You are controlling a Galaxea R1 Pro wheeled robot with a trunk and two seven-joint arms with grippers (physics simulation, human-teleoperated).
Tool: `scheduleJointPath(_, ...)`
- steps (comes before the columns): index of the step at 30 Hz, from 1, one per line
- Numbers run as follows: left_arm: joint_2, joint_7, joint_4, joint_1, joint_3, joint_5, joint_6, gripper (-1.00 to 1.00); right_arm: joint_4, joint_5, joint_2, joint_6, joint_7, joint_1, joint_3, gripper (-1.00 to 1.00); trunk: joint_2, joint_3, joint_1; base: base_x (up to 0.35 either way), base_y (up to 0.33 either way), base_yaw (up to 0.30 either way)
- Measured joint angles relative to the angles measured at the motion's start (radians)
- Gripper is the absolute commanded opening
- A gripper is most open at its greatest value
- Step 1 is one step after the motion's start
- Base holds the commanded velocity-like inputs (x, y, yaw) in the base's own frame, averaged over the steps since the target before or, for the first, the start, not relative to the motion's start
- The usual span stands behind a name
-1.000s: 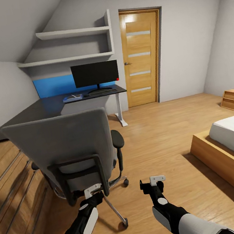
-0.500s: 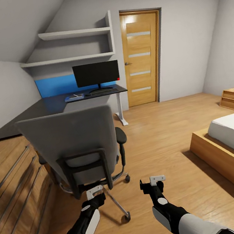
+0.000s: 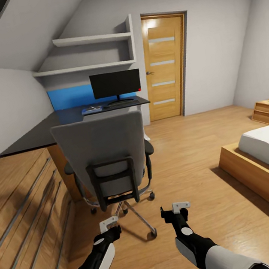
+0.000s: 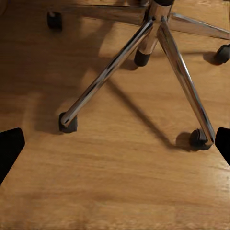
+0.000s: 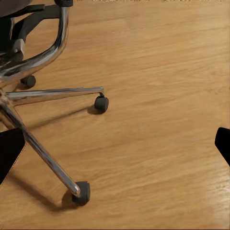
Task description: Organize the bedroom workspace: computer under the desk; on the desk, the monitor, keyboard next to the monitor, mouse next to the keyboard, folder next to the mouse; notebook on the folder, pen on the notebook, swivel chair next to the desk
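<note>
Swivel chair [image 3: 105, 156] faces desk [image 3: 43, 131] | monitor [image 3: 115, 84] blank | no legible writing

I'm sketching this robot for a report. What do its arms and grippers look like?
Both arms are black with glossy white shell panels along the forearms and a small white round patch near each wrist. The left gripper and right gripper each sit on a black wrist block and end in black fingers, with a pale grey-white, flat bracket by them. In the wrist views the fingertips look black. No loose cables or markings are visible.
</note>
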Motion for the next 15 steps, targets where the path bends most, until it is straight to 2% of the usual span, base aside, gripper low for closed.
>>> scheduleJointPath(7,0.000,0.000,0.039,0.000,0.000,-0.001,-0.004,1.00,-0.006,-0.002,0.000,-0.001,0.003,0.000,-0.001,1.00,0.000,0.000,0.000,-0.031,0.026,0.000)
scheduleJointPath(10,0.000,0.000,0.043,0.000,0.000,0.000,-0.019,1.00,-0.008,-0.002,0.000,-0.002,0.004,0.000,-0.001,1.00,0.000,0.000,0.000,-0.005,0.002,0.000)
scheduleJointPath(11,0.000,0.000,0.044,0.000,0.000,0.001,-0.043,1.00,-0.006,-0.002,0.000,-0.003,0.004,0.000,-0.001,1.00,0.000,0.000,0.000,-0.017,0.005,0.000)
scheduleJointPath(15,-0.004,0.000,0.043,0.000,0.000,0.000,-0.046,1.00,-0.008,-0.001,0.000,-0.005,0.004,0.000,-0.001,1.00,0.000,0.000,0.000,-0.048,0.031,0.000)
